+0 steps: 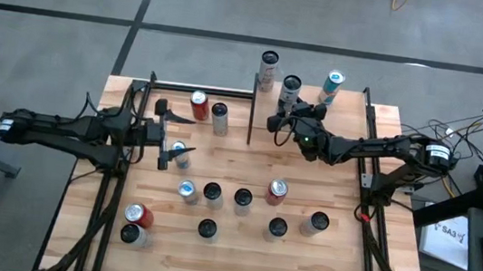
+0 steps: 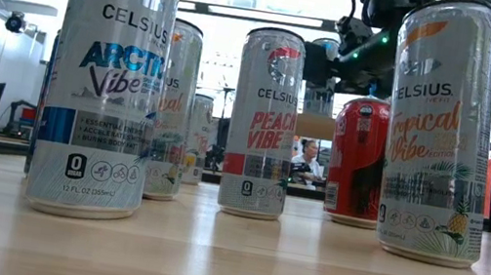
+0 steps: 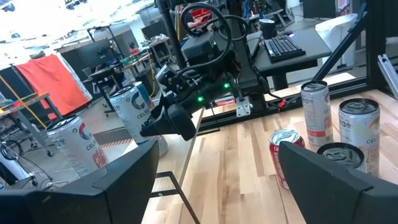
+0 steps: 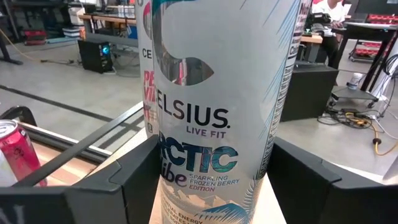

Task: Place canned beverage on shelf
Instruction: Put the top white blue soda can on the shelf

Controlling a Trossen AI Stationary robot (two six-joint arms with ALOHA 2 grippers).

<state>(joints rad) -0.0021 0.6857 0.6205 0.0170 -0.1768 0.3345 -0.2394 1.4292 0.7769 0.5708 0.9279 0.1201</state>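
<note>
Item: Arctic Vibe can (image 4: pixel 214 124), stood on the shelf (image 1: pixel 350 102) beside two others. Right hand (image 1: pixel 286 115) set around it, fingers slackened apart, apparently for release. Left hand (image 1: pixel 165 136) parked open over the table (image 1: pixel 238 245).

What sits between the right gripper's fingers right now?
The right gripper has a Celsius Arctic Vibe can between its fingers, standing upright at the shelf, as the right wrist view shows.
</note>
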